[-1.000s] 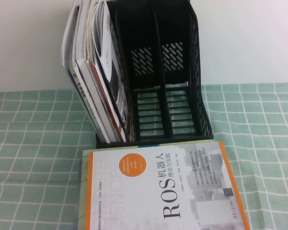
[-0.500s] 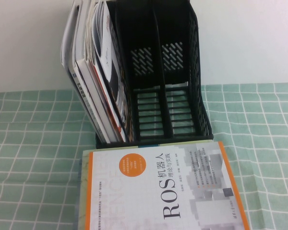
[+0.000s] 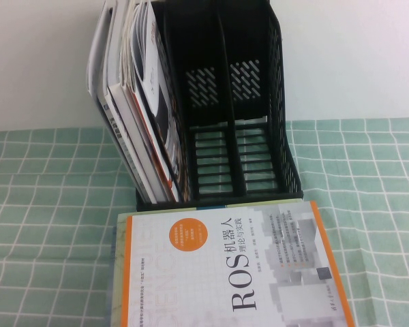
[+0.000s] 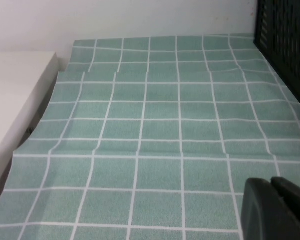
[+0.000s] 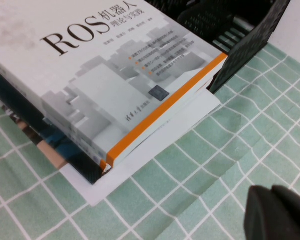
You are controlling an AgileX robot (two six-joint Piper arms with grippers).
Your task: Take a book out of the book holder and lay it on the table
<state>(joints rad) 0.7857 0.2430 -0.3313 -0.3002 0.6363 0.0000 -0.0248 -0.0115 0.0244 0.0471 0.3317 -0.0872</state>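
High view shows the large white-and-grey paperback book with black "ROS" title and orange edge stripe [image 3: 232, 266] lying flat on the pale green checked cloth table [image 3: 368, 170], on top of other flat printed items whose edges stick out under it. Its far edge is just in front of the tall black plastic book holder [image 3: 259, 102]. Two right compartments of the holder look empty; thin magazines [image 3: 140, 102] lean in the left one. Open cloth lies on both sides of the book.

Left gripper [image 4: 277, 210] is above bare cloth, well away from the holder wall; right gripper [image 5: 280, 212] is above cloth, near the book's orange edge. How far either jaws are open, I cannot tell; neither grips anything visible
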